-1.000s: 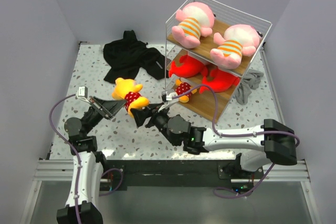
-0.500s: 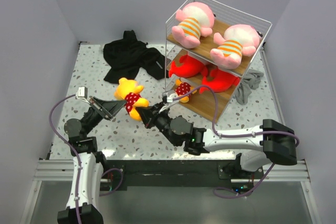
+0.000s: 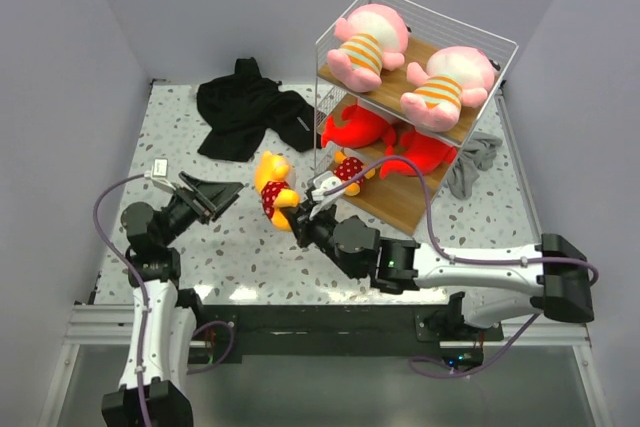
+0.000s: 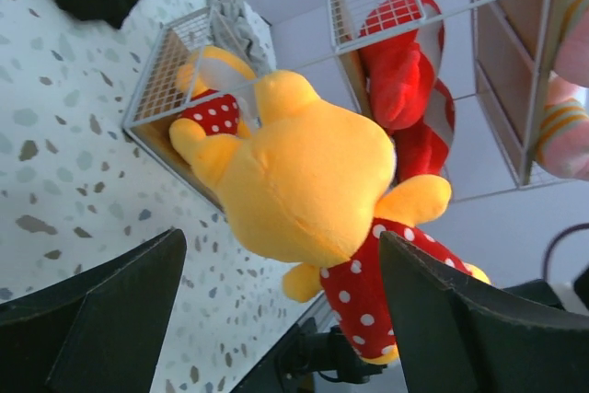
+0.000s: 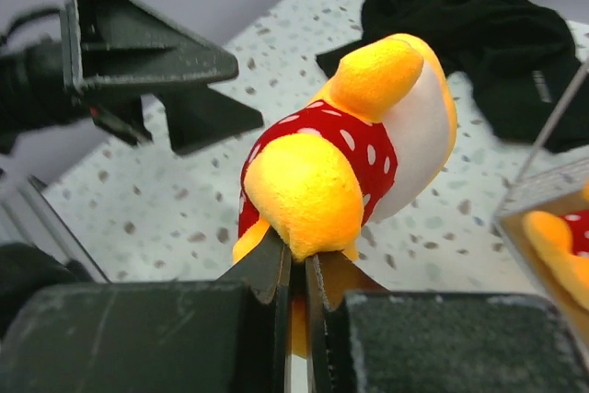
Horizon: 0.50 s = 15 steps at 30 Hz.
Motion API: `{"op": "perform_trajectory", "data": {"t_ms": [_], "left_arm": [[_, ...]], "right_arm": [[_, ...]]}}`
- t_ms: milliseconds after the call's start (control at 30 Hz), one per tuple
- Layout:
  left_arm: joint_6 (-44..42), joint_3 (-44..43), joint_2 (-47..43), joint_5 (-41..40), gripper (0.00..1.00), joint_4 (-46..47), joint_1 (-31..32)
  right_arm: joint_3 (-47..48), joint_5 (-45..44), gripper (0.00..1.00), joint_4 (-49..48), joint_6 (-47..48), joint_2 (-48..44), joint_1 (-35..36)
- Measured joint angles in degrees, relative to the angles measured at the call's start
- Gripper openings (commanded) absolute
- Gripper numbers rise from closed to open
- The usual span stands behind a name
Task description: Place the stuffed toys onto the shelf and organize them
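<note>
Right gripper point(image 3: 299, 219) pinches orange-yellow toy point(image 3: 272, 185) over speckled tabletop point(image 3: 170, 137); left gripper point(image 3: 222, 197) spread wide; plain grey walls point(image 3: 60, 67).

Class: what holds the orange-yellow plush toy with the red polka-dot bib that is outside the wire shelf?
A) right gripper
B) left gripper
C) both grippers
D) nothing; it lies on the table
A: the right gripper is shut on the orange-yellow plush toy; the left gripper stands open, apart from it.

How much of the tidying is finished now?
Done: two pink toys, two red toys and one yellow toy sit on the shelf. In hand: the right gripper pinches the last yellow toy; the left gripper is open. Left: put it on the lowest board.
</note>
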<state>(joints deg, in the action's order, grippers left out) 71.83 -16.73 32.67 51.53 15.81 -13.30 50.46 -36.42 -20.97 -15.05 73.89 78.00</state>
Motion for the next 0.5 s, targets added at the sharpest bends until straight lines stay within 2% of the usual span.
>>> {"op": "perform_trajectory", "data": {"t_ms": [133,267,500], "left_arm": [[-9.49,-5.25,3.98,-2.21,1.00,-8.37,0.00],[-16.44,-8.04,6.91,-4.11,1.00,-15.04,0.00],[-26.84,-13.75,10.32,-8.24,1.00,-24.39,0.00]], "right_arm": [[3.82,0.26,0.00,15.06,5.92,-3.98,0.00],[8.96,-0.35,0.00,32.54,10.40,-6.03,0.00],[12.76,-5.03,0.00,53.18,16.15,-4.07,0.00]]}}
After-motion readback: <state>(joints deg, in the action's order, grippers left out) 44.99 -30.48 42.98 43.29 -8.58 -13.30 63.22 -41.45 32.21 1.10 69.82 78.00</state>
